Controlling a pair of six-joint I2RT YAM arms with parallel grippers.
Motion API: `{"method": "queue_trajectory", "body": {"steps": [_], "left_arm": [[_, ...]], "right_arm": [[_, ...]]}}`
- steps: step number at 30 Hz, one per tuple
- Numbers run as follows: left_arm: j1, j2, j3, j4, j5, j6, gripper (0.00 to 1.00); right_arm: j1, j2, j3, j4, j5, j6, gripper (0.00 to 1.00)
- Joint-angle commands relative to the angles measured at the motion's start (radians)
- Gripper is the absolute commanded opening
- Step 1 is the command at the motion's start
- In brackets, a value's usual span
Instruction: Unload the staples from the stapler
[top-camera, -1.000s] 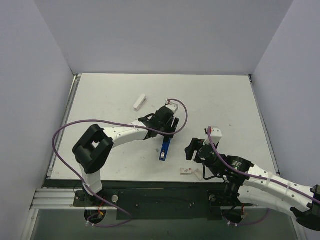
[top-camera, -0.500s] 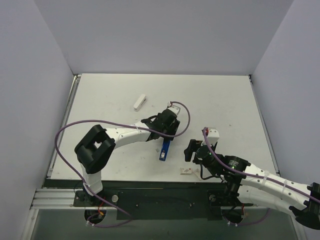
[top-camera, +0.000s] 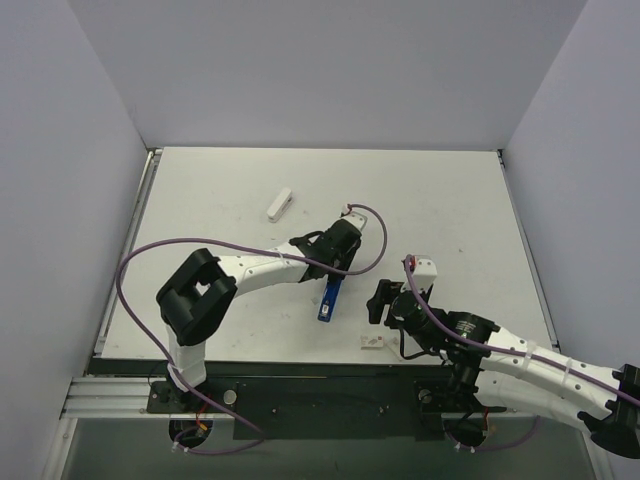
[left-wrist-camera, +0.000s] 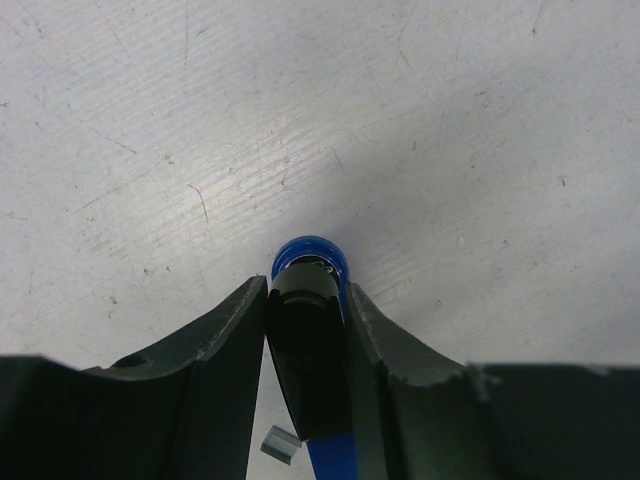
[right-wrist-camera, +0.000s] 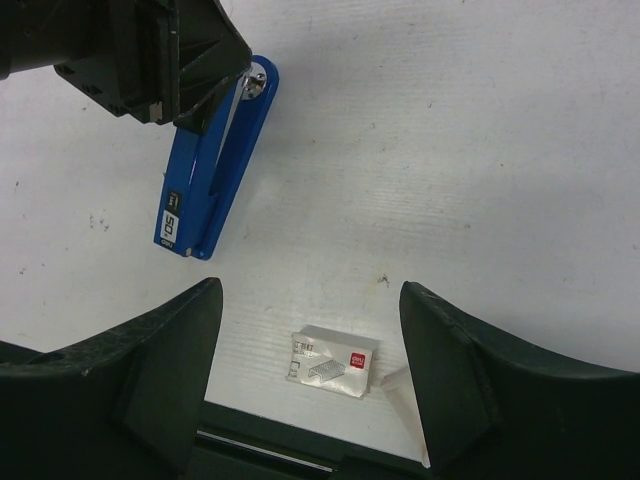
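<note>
The blue stapler (top-camera: 328, 300) lies on the white table, its mouth end toward the back. My left gripper (top-camera: 337, 268) comes down over that mouth end. In the left wrist view both fingers (left-wrist-camera: 225, 330) press against the sides of the stapler (left-wrist-camera: 310, 262), round its black top. In the right wrist view the stapler (right-wrist-camera: 205, 185) lies at the upper left with the left gripper on its far end. My right gripper (right-wrist-camera: 310, 290) hovers open, to the right of the stapler and above a small staple box (right-wrist-camera: 333, 362). The staples inside the stapler are hidden.
The staple box (top-camera: 373, 342) lies near the table's front edge, with a loose white flap (right-wrist-camera: 395, 380) beside it. A small grey piece (left-wrist-camera: 280, 445) lies next to the stapler. A white oblong object (top-camera: 281, 204) rests at the back left.
The left gripper has moved slightly forward over the stapler's mouth end and narrowed its jaws onto it. The right arm has shifted a little to the left.
</note>
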Motion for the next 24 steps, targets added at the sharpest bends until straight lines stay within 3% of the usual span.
{"method": "queue_trajectory", "body": {"steps": [1, 5, 7, 8, 24], "left_arm": [[-0.01, 0.016, 0.061, -0.025, -0.015, 0.005, 0.42], [-0.01, 0.022, 0.063, -0.037, -0.011, 0.003, 0.31], [-0.013, 0.009, 0.054, -0.032, -0.008, 0.002, 0.17], [-0.015, 0.004, 0.045, -0.022, 0.0, 0.003, 0.0], [-0.045, -0.342, -0.116, 0.109, 0.328, 0.097, 0.0]], "right_arm": [[-0.004, 0.0, -0.012, 0.005, 0.005, -0.002, 0.66], [-0.004, 0.0, -0.015, 0.005, 0.004, -0.002, 0.66], [-0.004, 0.0, -0.015, 0.005, 0.002, -0.003, 0.66], [-0.003, 0.0, -0.015, 0.005, 0.001, -0.005, 0.66], [-0.006, -0.138, 0.1, -0.124, -0.021, -0.17, 0.62]]}}
